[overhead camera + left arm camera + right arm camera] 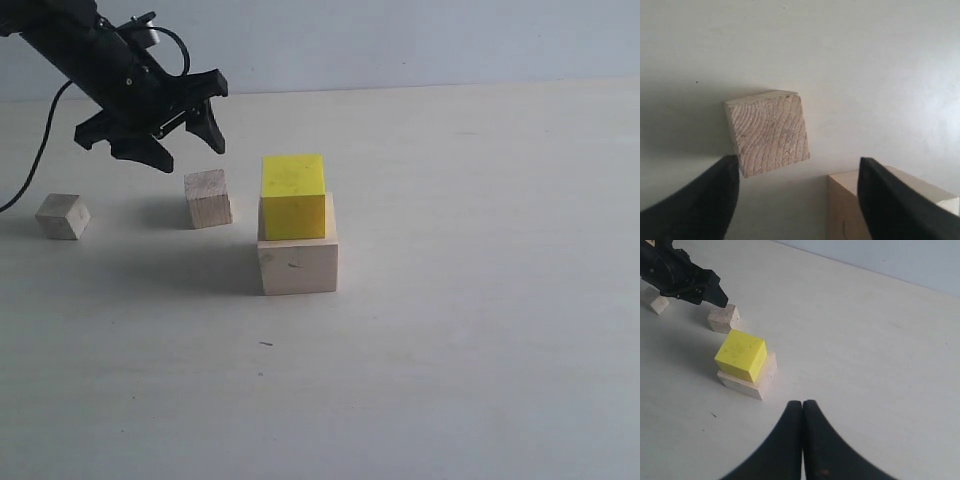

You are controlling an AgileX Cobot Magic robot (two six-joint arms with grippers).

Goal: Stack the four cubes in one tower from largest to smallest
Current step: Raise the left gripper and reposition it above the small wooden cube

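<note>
While my left tool [192, 155] hangs open above the brownish cube [208, 198], toward the counter's [480, 350] far edge, a skewed descent could nudge it. The yellow cube [294, 196] sits off-centre on the large pale cube [298, 265] close by; a bump might topple it. My right tool [802, 440] is closed, empty. Open room lies toward the right edge.

Pale off-white table [480, 350] filled the view. Plain grey-blue wall [400, 40] ran behind it. Light was soft.
</note>
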